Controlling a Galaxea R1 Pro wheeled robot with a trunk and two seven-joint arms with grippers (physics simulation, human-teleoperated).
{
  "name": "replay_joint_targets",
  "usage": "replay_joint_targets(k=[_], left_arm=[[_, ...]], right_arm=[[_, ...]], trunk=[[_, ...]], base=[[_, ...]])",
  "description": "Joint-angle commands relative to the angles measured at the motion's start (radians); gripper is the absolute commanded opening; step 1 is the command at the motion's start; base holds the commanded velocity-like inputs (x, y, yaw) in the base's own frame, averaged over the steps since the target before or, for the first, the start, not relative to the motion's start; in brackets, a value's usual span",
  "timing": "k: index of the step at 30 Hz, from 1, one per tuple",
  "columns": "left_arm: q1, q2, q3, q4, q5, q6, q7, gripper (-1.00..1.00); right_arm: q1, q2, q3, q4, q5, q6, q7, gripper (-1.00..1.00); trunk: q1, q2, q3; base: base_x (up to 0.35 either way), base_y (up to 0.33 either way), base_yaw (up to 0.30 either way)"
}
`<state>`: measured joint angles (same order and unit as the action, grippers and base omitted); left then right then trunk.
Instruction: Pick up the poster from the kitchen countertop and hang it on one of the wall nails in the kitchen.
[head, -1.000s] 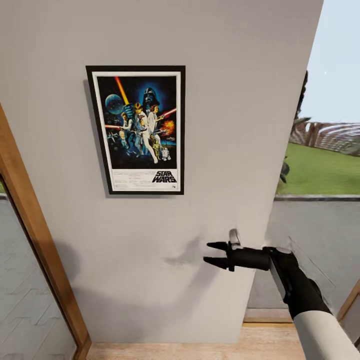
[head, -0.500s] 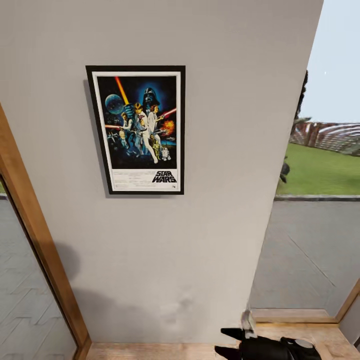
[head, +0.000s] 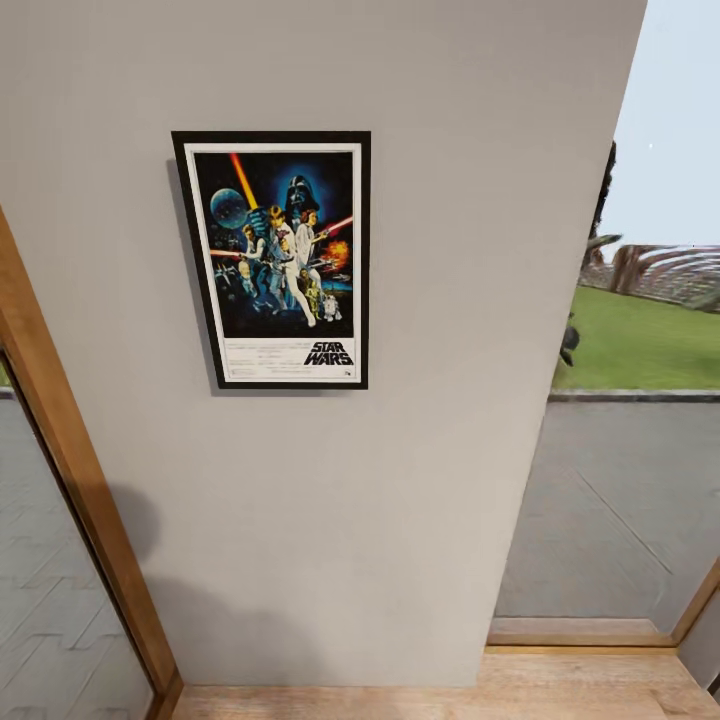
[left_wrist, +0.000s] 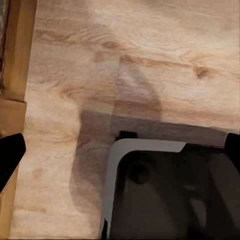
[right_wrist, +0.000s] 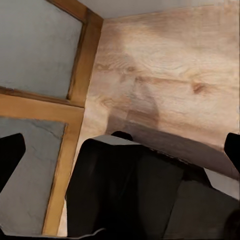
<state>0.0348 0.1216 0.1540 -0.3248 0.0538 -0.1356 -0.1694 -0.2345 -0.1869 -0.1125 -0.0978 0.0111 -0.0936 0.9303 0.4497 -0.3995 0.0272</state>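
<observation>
My right arm has dropped from the wall, both end effectors spread empty over the wooden floor (left_wrist: 150, 60), leaving the poster (head: 275, 258) hanging at 11 o'clock, task apparently done.

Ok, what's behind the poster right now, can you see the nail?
The poster hangs flat against the pale grey wall, casting a thin shadow along its left edge. Any nail is covered by the frame, so it cannot be seen.

Right gripper (right_wrist: 120, 150): black fingertips (right_wrist: 10, 152) wide apart. Wood floor (right_wrist: 170, 65) beneath, dark robot base (right_wrist: 140, 195) over it. Wood-framed glass (right_wrist: 37, 45) beside floor.
</observation>
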Motion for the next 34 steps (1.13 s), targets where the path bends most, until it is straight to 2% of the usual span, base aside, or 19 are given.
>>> replay_joint_targets(k=[1, 2, 5, 6, 9, 11, 14, 19, 27, 34], left_arm=[[0.001, 0.0, 0.006, 0.005, 0.006, 0.0, 0.006, 1.0], [0.001, 0.0, 0.006, 0.016, 0.006, 0.0, 0.028, 1.0], [0.001, 0.0, 0.006, 0.025, 0.006, 0.0, 0.048, 1.0], [0.001, 0.0, 0.007, 0.029, 0.006, 0.0, 0.056, 1.0], [0.001, -0.001, 0.006, 0.034, 0.006, 0.001, 0.063, 1.0], [0.001, -0.002, 0.005, 0.048, 0.006, 0.001, 0.067, 1.0], [0.001, -0.003, 0.003, 0.071, 0.006, 0.001, 0.068, 1.0], [0.001, -0.003, 0.003, 0.082, 0.006, 0.001, 0.068, 1.0], [0.001, -0.005, 0.001, 0.098, 0.006, 0.001, 0.067, 1.0], [0.001, -0.024, -0.005, 0.099, 0.005, 0.0, 0.067, 1.0]], right_arm=[[0.0, 0.0, -0.004, 0.02, 0.001, -0.005, -0.04, 1.0], [0.0, 0.002, -0.003, 0.05, 0.001, -0.006, -0.129, 1.0], [0.0, 0.012, -0.002, 0.082, 0.001, -0.007, -0.265, 1.0], [0.0, 0.023, -0.002, 0.096, 0.001, -0.008, -0.353, 1.0], [0.0, 0.038, -0.002, 0.109, 0.001, -0.007, -0.478, 1.0], [0.0, 0.05, -0.002, 0.118, 0.001, -0.003, -0.618, 1.0], [0.0, 0.06, -0.003, 0.123, 0.001, 0.0, -0.726, 1.0], [0.0, 0.067, -0.004, 0.134, -0.001, -0.002, -0.752, 1.0], [0.0, 0.068, -0.005, 0.136, -0.007, -0.005, -0.757, 1.0], [0.0, 0.068, -0.006, 0.136, -0.007, -0.006, -0.757, 1.0]], trunk=[[0.0, 0.0, 0.0], [0.0, 0.0, 0.0], [0.0, 0.0, 0.0], [0.0, 0.0, 0.0], [0.0, 0.0, 0.0], [0.0, 0.0, 0.0], [0.0, 0.0, 0.0], [0.0, 0.0, 0.0], [0.0, 0.0, 0.0], [0.0, 0.0, 0.0]], base=[[0.0, 0.0, 0.0], [0.0, 0.0, 0.0], [0.0, 0.0, 0.0], [0.0, 0.0, 0.0], [0.0, 0.0, 0.0], [0.0, 0.0, 0.0], [0.0, 0.0, 0.0], [0.0, 0.0, 0.0], [0.0, 0.0, 0.0], [0.0, 0.0, 0.0]])
